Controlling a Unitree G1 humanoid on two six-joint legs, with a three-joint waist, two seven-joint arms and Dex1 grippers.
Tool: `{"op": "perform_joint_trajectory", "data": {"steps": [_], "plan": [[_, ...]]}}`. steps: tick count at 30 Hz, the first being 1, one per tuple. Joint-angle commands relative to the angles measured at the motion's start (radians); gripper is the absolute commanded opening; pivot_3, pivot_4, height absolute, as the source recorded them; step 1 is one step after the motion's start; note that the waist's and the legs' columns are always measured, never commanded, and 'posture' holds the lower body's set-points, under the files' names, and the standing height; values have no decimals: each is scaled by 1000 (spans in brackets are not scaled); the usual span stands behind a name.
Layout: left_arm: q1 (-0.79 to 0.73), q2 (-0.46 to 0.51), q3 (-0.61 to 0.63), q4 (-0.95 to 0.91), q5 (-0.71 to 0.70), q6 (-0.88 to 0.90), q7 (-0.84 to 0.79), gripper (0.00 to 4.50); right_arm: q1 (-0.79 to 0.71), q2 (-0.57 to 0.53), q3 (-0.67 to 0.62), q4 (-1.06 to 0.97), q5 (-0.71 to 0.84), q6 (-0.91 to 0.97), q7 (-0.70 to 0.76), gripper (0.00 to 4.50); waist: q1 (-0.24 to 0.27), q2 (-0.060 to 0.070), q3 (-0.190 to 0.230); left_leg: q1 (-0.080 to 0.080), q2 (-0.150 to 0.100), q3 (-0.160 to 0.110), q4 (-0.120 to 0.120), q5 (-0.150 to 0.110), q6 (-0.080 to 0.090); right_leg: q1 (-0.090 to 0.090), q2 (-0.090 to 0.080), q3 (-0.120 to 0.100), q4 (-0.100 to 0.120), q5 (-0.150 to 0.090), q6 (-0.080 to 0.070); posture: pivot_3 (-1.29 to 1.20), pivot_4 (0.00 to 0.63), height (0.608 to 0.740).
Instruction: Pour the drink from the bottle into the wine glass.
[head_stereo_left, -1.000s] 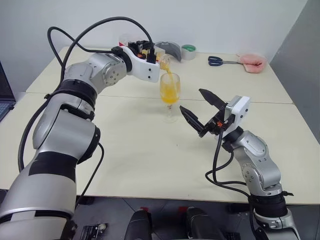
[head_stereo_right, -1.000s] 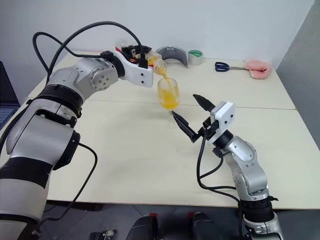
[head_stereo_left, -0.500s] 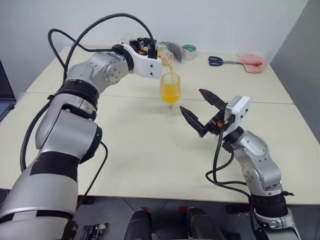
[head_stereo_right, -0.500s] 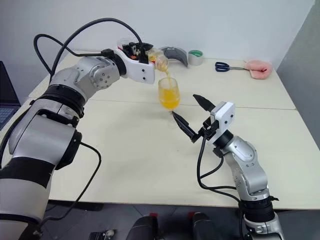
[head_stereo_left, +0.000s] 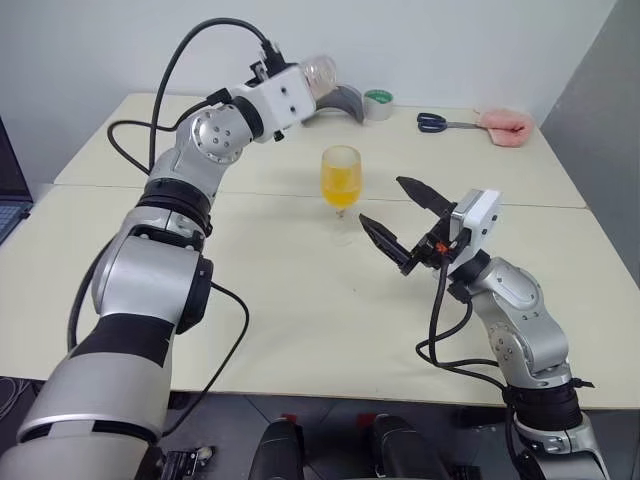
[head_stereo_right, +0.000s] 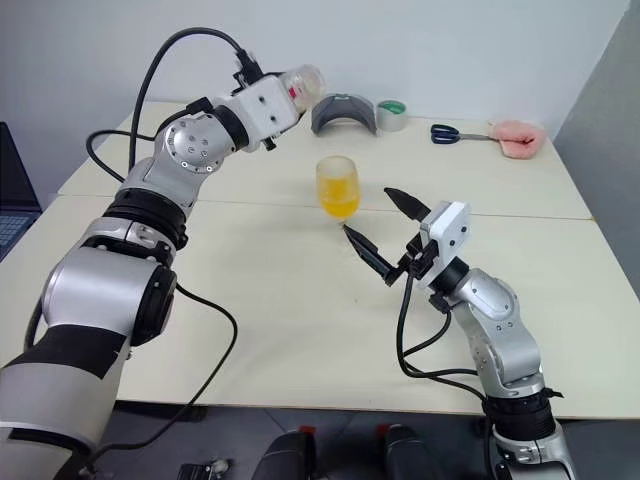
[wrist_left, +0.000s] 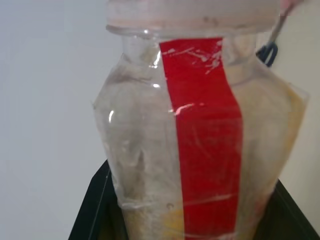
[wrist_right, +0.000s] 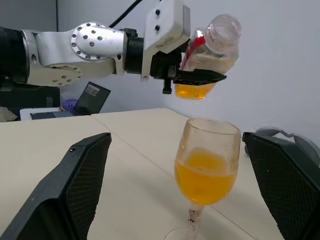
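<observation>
The wine glass (head_stereo_left: 341, 180) stands on the cream table (head_stereo_left: 280, 290), about half full of the orange drink (wrist_right: 204, 181). Up and to the left of the glass, my left gripper (head_stereo_left: 303, 86) is shut on the clear bottle (head_stereo_left: 318, 72), which has a red label strip (wrist_left: 202, 135). The bottle is tipped only a little, with its open mouth clear of the glass. A small amount of drink (wrist_right: 192, 91) rests low in the bottle. My right gripper (head_stereo_left: 381, 199) hangs open just right of the glass, touching nothing, its black fingers pointing toward the glass.
Along the table's far edge lie a grey curved object (head_stereo_left: 343, 100), a tape roll (head_stereo_left: 377, 104), blue-handled scissors (head_stereo_left: 435, 122) and a pink object (head_stereo_left: 505, 123). A laptop (head_stereo_left: 8, 195) shows at the left edge. A seam splits the table crosswise behind the glass.
My left gripper has rolled the bottle back from pouring and lifted it up and away from the glass rim. The stream has stopped. The right gripper has stayed put.
</observation>
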Motion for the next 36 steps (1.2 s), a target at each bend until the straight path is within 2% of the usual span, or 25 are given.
{"op": "perform_joint_trajectory", "data": {"steps": [1, 8, 15, 22, 31, 36], "plan": [[63, 5, 113, -109, -131, 104, -7, 1768, 2, -49, -16, -75, 63, 40, 60, 4500, -1, 1, 0, 0, 0, 0, 0, 0, 0, 0, 0, 0, 0, 0, 0, 0, 150, 740], [369, -34, 276, -466, -296, 363, 96, 1768, 102, -199, -65, -199, 234, 160, 183, 4500, 1, 1, -1, 1, 0, -1, 1, 1, -1, 1, -1, -1, 2, 0, 0, 0, 150, 740], [594, -87, 362, -709, -418, 496, 132, 1768, 140, -232, -71, -172, 273, 163, 240, 4500, 6, 0, -1, 1, 0, -2, 2, -1, 1, 2, -2, -1, 2, 0, 0, 0, 150, 740], [727, -131, 404, -758, -497, 492, 107, 1768, 133, -208, -53, -147, 246, 150, 224, 4500, 8, 0, -2, 2, 0, -2, 2, -1, 1, 4, -1, -1, 2, 0, 0, 0, 150, 740], [766, -145, 397, -676, -492, 423, 104, 1768, 139, -192, -57, -149, 220, 147, 208, 4500, 10, -1, -2, 2, -1, -3, 2, -1, 2, 4, -1, -2, 2, 0, 0, 0, 150, 740], [768, -139, 389, -664, -483, 418, 106, 3270, 132, -179, -50, -145, 210, 145, 194, 4500, 10, -1, -2, 3, -1, -3, 2, -1, 2, 5, -1, -2, 1, 0, 0, 0, 150, 740]]}}
